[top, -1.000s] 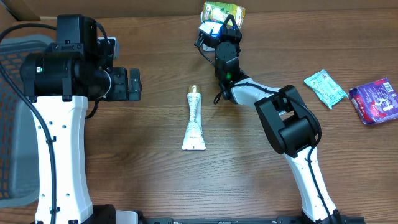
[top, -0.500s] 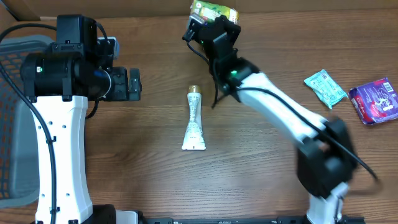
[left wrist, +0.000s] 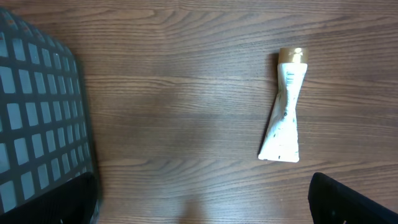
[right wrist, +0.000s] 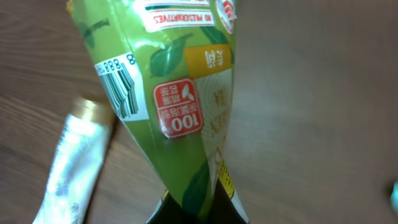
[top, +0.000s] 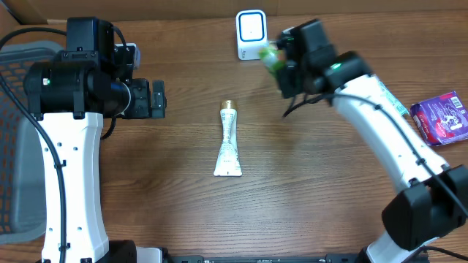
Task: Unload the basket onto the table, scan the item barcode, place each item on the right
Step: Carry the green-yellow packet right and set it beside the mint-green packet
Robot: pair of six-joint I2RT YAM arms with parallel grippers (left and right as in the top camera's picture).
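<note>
The pouch leaves the scanner
Right pincer pinches it (barcode showing), scanner now uncovered just left; scan likely done.

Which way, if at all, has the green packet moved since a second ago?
Yes. The green packet, in the right gripper, came from over the white scanner to its right.

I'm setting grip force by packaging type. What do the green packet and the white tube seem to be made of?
Green packet: apparently thin printed plastic film, glossy; it has a soft sheen and tapers into folds. White tube: probably soft plastic or laminate, satin; flattened and crimped at its wide end, slightly twisted. Gold cap: metallic-looking, likely coated plastic.
</note>
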